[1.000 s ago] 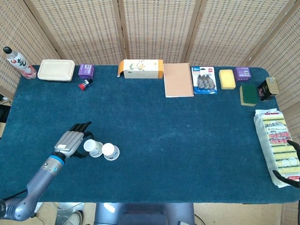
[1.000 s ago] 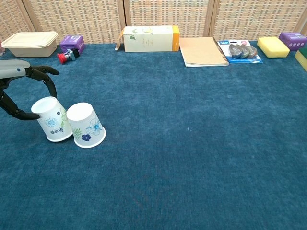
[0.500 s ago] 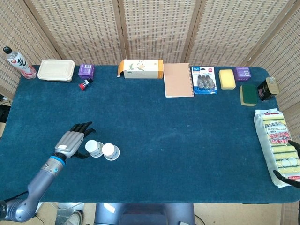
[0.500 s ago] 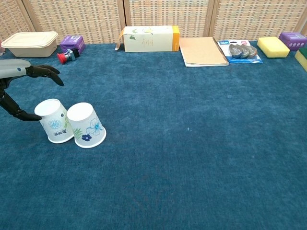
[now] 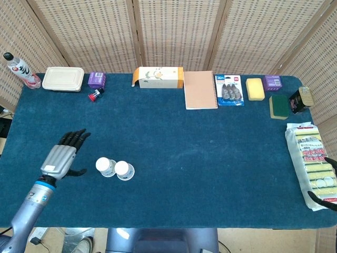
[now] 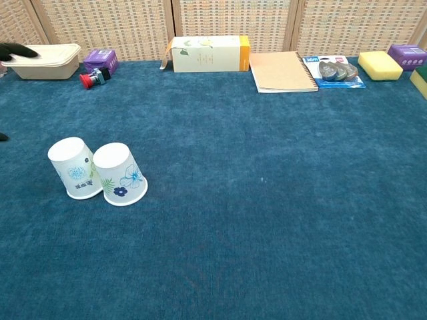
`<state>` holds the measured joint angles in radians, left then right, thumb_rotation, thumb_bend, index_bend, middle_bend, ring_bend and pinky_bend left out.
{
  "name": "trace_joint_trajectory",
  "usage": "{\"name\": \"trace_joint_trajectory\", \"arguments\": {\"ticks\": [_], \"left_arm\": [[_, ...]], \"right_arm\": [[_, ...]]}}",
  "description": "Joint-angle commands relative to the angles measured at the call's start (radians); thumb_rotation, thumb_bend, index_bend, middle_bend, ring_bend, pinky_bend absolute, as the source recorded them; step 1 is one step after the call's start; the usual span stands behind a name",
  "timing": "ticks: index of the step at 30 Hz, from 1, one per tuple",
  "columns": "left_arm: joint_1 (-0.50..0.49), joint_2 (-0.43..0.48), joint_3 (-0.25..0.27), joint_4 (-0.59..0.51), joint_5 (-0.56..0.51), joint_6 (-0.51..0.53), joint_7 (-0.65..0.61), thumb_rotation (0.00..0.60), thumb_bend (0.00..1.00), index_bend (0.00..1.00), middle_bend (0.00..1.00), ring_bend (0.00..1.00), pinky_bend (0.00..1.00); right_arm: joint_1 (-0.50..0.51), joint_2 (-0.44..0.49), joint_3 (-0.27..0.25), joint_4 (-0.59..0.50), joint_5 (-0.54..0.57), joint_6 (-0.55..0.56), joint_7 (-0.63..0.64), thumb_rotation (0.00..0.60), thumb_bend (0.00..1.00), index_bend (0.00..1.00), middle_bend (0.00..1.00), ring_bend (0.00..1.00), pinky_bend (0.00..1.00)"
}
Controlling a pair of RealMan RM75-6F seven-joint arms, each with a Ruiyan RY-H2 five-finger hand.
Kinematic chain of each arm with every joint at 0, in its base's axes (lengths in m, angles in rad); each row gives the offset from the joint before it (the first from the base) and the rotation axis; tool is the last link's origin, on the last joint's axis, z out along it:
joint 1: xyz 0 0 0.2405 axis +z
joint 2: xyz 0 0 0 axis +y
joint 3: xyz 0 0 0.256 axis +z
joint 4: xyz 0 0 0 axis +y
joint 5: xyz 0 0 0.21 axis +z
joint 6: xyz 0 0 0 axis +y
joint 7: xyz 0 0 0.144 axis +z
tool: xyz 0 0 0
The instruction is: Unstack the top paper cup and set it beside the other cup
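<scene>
- Bench (image 5: 174,158): blue-covered surface carrying all items. The two task cups stand near its front-left corner; the other articles line the far edge and the right edge.
- Left hand (image 5: 60,157): fingers spread apart, holding nothing. It hovers to the left of the cups, clear of both, nearer the left edge of the bench. In the chest view only dark fingertips show at the left border.
- Right hand (image 5: 327,182): only dark fingertips show at the right edge of the bench, beside the sponge pack (image 5: 311,162). They are apart.
- Left paper cup (image 6: 75,168): upside down, standing flat on its rim, no longer nested on the other.
- Right paper cup (image 6: 121,174): upside down, just beside the left paper cup, sides touching or nearly so.
- Task status, judged: unstacking and side-by-side placement appear done, and neither cup is held. Nothing further appears required beyond parking the left hand; a check that the left cup sits stable is advisable.
</scene>
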<state>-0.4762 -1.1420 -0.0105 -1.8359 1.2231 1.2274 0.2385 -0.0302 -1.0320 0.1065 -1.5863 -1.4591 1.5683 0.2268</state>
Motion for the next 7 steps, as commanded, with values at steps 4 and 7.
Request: {"name": "trace_joint_trajectory", "arguments": {"ticks": [4,7], "left_arm": [[0.209,-0.009,0.045,0.114,0.115,0.283,-0.072,0.600,0.12,0.00,0.00,0.00,0.02],[0.254,0.008,0.065,0.142,0.146,0.309,-0.141,0.600,0.12,0.00,0.00,0.00,0.02]], "right_arm": [[0.004,-0.009,-0.005,-0.001,-0.015,0.002,-0.022,0.600,0.04,0.11,0.02,0.00,0.00],[0.006,-0.019,-0.008,-0.003,-0.020,0.003,-0.052,0.600,0.04,0.11,0.02,0.00,0.00]]}}
